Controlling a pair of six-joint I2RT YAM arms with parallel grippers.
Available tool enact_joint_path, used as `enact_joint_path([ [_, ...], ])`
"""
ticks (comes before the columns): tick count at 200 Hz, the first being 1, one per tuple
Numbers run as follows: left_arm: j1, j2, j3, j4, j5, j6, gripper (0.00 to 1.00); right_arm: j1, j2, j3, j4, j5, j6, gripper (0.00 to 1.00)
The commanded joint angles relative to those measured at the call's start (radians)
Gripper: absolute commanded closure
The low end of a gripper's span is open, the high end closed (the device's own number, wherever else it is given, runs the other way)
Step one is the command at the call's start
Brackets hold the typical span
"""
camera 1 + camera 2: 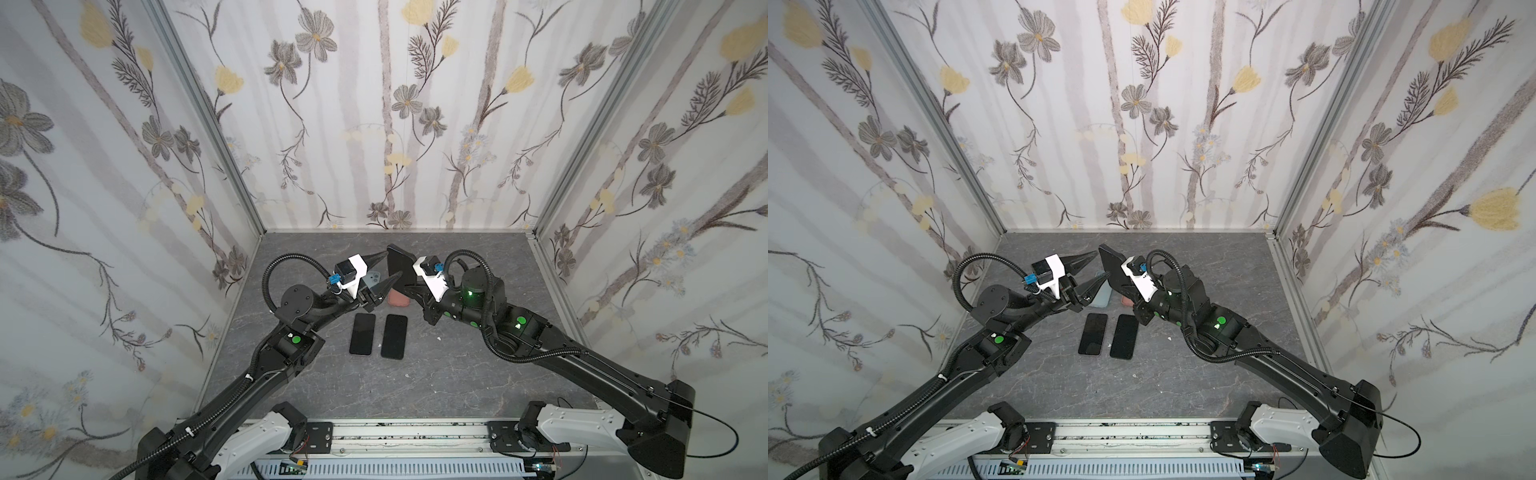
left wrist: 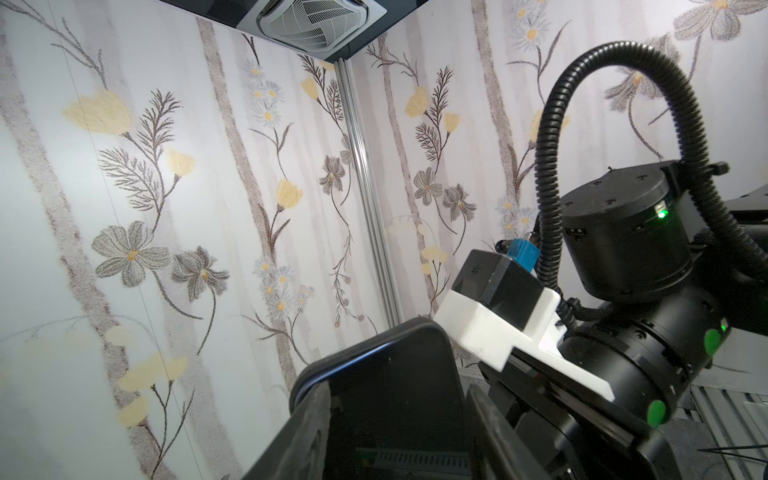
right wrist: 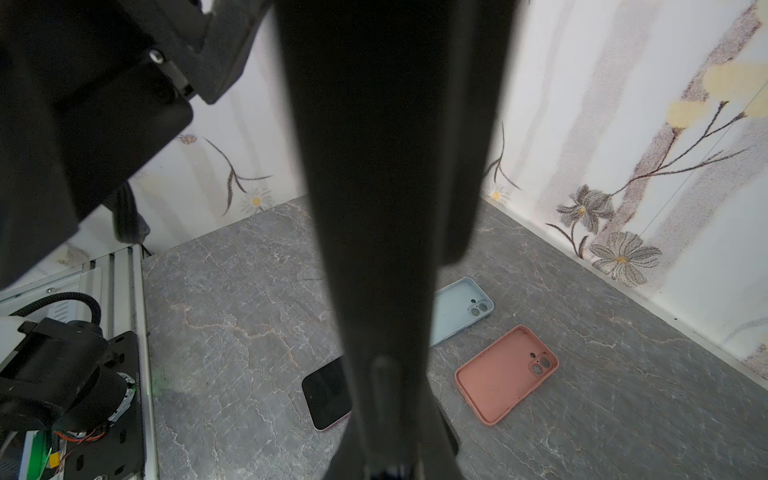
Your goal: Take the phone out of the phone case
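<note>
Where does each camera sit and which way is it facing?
Top views: high above the front rail, looking down toward the back wall; both arms, left gripper, right gripper.
Left wrist: on the left arm, tilted up past the cased phone at the walls; own fingers, right arm's wrist.
Right wrist: on the right arm, looking down past that phone at blue case, pink case; own finger, blurred.
Shared: every view shows the cased phone.
</note>
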Motion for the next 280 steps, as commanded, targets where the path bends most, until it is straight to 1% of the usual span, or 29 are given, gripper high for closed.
enact_joint_path([
  [1, 0.001, -0.004, 0.005, 0.024, -0.013, 0.005, 0.46, 0.006, 0.000, 0.011, 0.052, -0.020, -0.028, 1.00],
  [65, 0.001, -0.005, 0.000, 0.023, -0.024, 0.004, 0.46, 0.020, -0.020, 0.005, 0.064, -0.021, -0.036, 1.00],
  [112, 0.000, -0.002, -0.007, 0.023, -0.030, 0.000, 0.49, 0.035, -0.036, 0.007, 0.074, -0.047, -0.067, 1.00],
  [227, 0.000, 0.016, -0.009, 0.022, 0.008, -0.005, 0.55, 0.058, -0.034, 0.024, 0.078, -0.062, -0.106, 1.00],
  [280, 0.001, 0.012, -0.003, 0.023, 0.010, 0.000, 0.55, 0.064, -0.029, 0.025, 0.072, -0.071, -0.116, 1.00],
])
